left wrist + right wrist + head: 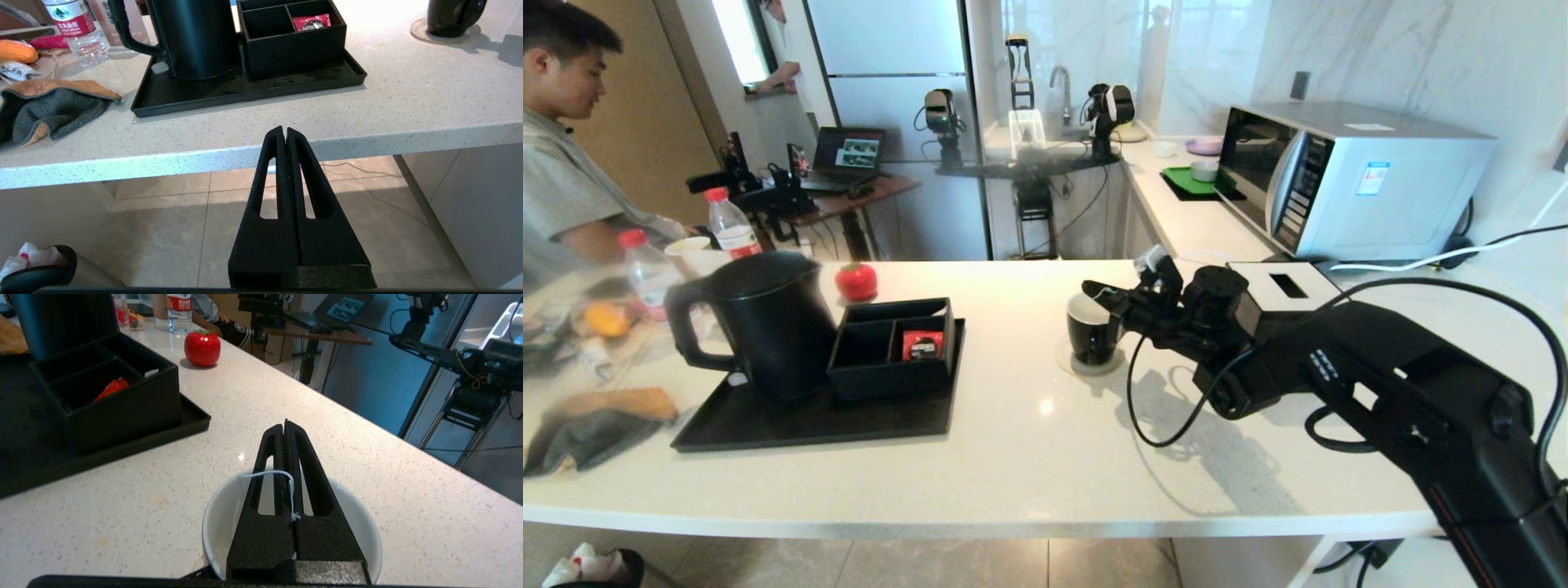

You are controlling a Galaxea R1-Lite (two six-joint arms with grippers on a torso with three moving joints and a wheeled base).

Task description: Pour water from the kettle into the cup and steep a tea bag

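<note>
You have one kettle (768, 322) standing at the back left of one black tray (809, 425), its handle toward the left, with one divided box (892, 347) touching it on the right. That box holds one red sachet (922, 345); its other compartments look dark, and you cannot tell more.

One cup (1092, 330) sits on a round coaster (1094, 363), well apart from the tray, to its right. Your right gripper (1098, 292) hangs just over the cup's rim, its two fingers pressed together. In the right wrist view a thin white string (282, 475) is pinched between them and loops over the white inside of the cup (229, 522). The pouch of the tea bag is hidden behind the fingers, so you cannot tell where it hangs.

Your left gripper (284, 132) is parked just in front of the counter (408, 106) edge, above the level of its top, fingers pressed together, holding nothing.

Behind the tray lies one red tomato-shaped thing (856, 280). Two bottles (731, 224) with red caps stand at the far left, one cloth (49, 106) lies nearer, and one microwave (1347, 175) stands on the right.
</note>
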